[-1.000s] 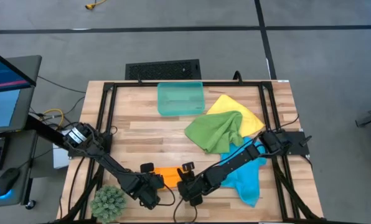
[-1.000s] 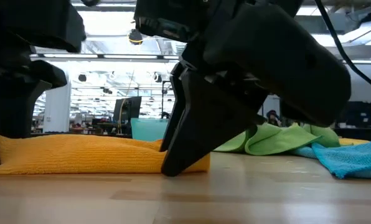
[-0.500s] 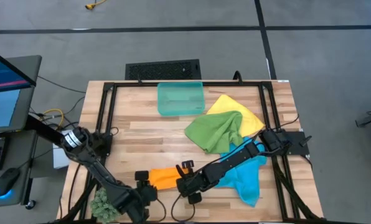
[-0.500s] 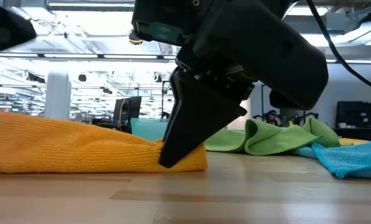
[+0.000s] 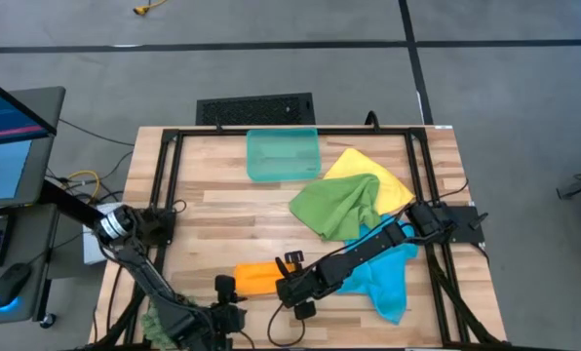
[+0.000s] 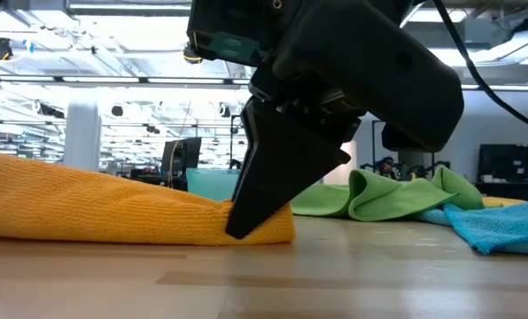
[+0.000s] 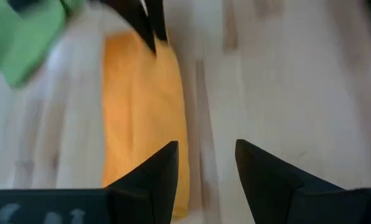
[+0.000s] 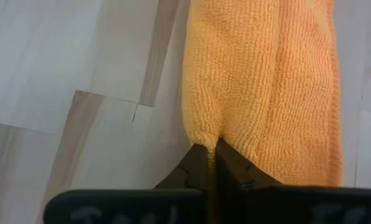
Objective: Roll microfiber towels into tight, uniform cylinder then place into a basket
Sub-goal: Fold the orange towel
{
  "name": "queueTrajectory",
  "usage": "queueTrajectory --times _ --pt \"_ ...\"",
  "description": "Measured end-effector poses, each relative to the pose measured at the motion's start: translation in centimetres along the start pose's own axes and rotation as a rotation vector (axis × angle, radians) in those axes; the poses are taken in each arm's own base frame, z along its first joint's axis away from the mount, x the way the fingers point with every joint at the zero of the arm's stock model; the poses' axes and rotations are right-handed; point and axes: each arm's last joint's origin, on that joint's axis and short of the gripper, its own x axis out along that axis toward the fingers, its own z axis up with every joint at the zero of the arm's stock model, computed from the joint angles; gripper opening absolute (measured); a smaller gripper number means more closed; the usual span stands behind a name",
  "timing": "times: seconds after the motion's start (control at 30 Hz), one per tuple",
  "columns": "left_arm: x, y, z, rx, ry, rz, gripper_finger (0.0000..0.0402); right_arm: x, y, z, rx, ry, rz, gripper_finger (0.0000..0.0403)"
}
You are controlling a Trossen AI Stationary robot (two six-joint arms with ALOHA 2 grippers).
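The right gripper (image 8: 211,155) pinches the folded orange towel's (image 8: 266,81) end on the tabletop (image 5: 222,205), while the left gripper (image 7: 205,180) hangs open nearby.

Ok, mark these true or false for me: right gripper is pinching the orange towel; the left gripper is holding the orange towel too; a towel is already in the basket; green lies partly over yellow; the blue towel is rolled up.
1. The right gripper is pinched shut on an end of the orange towel. True.
2. The left gripper also holds that towel. False: it is open, clear of the cloth, near the table's front edge.
3. A towel already lies in the basket. False: none is in it.
4. The green towel lies partly over the yellow towel. True.
5. The blue towel is rolled. False: it lies loose and crumpled.
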Motion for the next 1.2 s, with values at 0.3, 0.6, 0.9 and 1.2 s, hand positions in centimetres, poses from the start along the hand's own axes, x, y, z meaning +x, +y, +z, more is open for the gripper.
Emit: queueTrajectory --times 0.3,0.6,0.9,1.2 --pt "4.4 0.3 -1.4 0.005 0.174 0.111 0.0153 0.0 0.0 0.0 0.001 0.004 0.022 0.0019" --pt "4.9 1.1 -2.4 -0.01 0.272 0.151 0.0153 -0.1 0.4 0.0 -0.018 0.002 0.025 0.002" --pt "6.4 2.3 -2.3 -0.05 0.368 0.062 0.0112 -0.7 1.0 0.5 -0.053 0.008 0.091 0.0023" --pt "5.6 1.9 -0.7 -0.085 0.419 -0.045 0.0011 -1.6 2.1 1.7 -0.011 -0.011 0.28 0.0023"
